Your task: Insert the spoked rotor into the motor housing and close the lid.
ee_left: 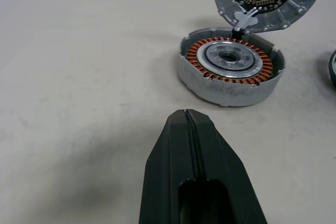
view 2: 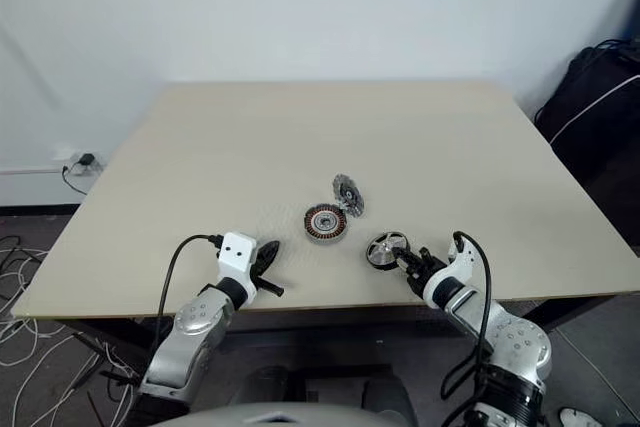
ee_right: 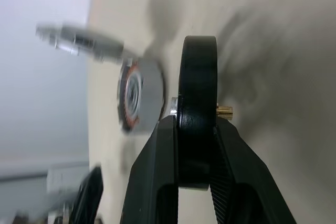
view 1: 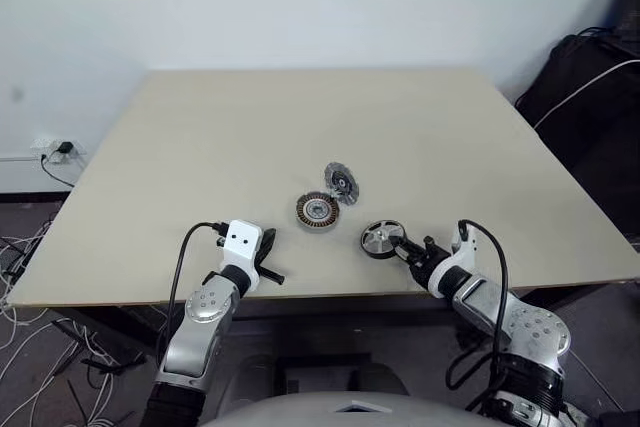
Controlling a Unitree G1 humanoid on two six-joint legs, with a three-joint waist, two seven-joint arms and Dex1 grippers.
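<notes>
A large beige rectangular table [view 1: 300, 127] is occupying the middle of the head views. Near its front edge, at lower centre, the small round metal motor housing [view 1: 317, 211] is lying flat; a ring of copper-brown windings around a silver centre is being shown inside it, with nothing else seated in the cup. The ribbed silver lid [view 1: 342, 182] with a dark centre is being held up on edge at the housing's upper right rim, touching it and tilted open. To the lower right of the housing, just apart from it, the spoked rotor [view 1: 382, 238], a shiny silver wheel with a dark outer rim, is being gripped on edge by the right gripper [ee_right: 197, 124], its black fingers clenched on the rim. At lower left, the left gripper [ee_left: 188, 116] is being kept pressed closed on nothing, pointing towards the housing.
</notes>
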